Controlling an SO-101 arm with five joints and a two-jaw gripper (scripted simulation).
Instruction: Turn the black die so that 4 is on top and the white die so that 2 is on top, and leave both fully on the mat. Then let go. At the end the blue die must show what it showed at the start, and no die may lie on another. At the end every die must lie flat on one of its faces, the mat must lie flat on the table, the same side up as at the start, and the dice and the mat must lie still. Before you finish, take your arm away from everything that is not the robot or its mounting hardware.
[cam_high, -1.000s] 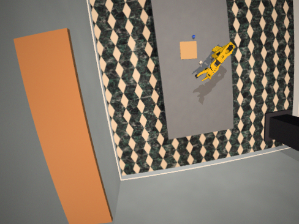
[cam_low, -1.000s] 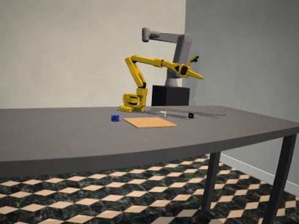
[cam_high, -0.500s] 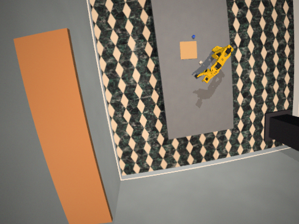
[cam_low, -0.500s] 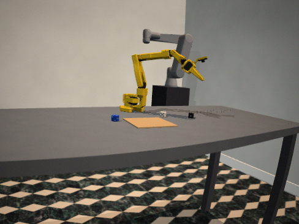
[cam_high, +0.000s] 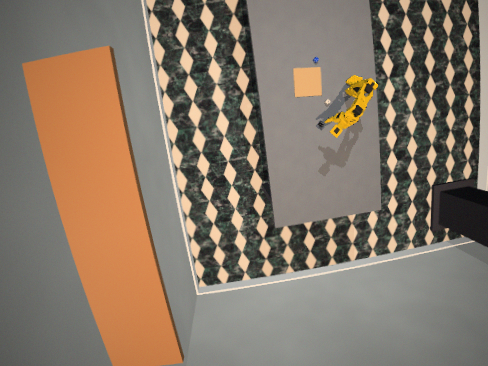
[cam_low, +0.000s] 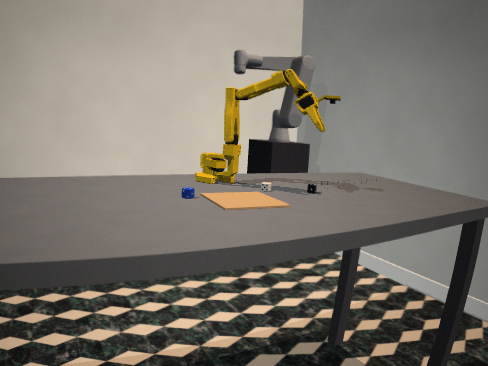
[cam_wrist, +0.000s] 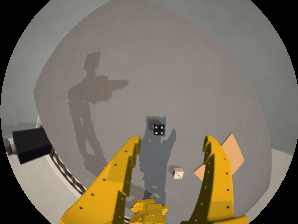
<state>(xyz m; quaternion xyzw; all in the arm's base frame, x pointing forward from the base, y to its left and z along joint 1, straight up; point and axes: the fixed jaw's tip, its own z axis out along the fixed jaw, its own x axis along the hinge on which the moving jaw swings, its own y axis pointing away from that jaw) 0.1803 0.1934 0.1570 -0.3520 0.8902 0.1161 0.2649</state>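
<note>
The black die (cam_high: 320, 124) (cam_low: 312, 188) (cam_wrist: 159, 129) lies on the grey table, off the mat; its upper face seems to show four pips in the wrist view. The white die (cam_high: 328, 102) (cam_low: 266, 186) (cam_wrist: 178, 174) lies on the table between the black die and the mat; its top number is too small to tell. The blue die (cam_high: 315, 59) (cam_low: 188, 192) lies off the mat at its other side. The orange mat (cam_high: 307, 82) (cam_low: 245, 200) (cam_wrist: 233, 152) lies flat with no die on it. My gripper (cam_low: 321, 129) (cam_wrist: 174, 138) is open and empty, pointing down high above the table near the black die.
The grey table (cam_high: 320, 185) (cam_low: 125, 225) carries the arm's base at one long edge. The arm's shadow falls around the black die. A grey robot arm (cam_low: 295, 90) on a black stand (cam_low: 278, 156) is in the background, beyond the table.
</note>
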